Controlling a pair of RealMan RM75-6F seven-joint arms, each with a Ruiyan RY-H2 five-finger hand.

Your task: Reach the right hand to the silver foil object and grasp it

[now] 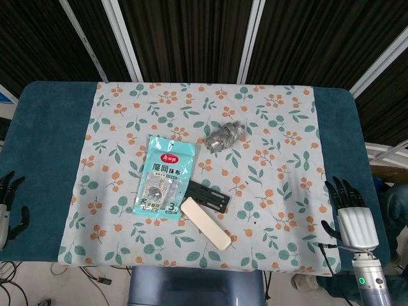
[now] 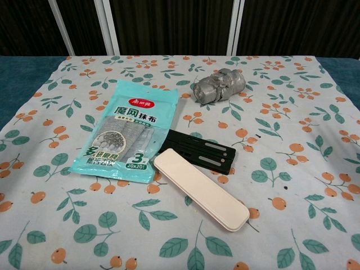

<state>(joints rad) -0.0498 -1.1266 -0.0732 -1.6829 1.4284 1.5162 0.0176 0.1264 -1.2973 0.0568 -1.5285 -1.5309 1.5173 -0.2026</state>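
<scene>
- Head view: the crumpled silver foil object [image 1: 225, 135] lies on the floral tablecloth [image 1: 280, 115], just up-right of the teal cloth packet [image 1: 164, 177]. The right hand [image 1: 347, 213] rests at the table's right edge, well apart, fingers spread, holding nothing. The left hand [image 1: 9, 201] is likewise released.
- Chest view: the foil object [image 2: 218, 86] looks light, crushable and wrinkled; a gentle grasp across its middle seems best. Neither hand shows.

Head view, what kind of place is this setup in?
Probably a lab or test workspace: a table under a floral cloth, dark slatted panels behind, and loose cables on the floor.
</scene>
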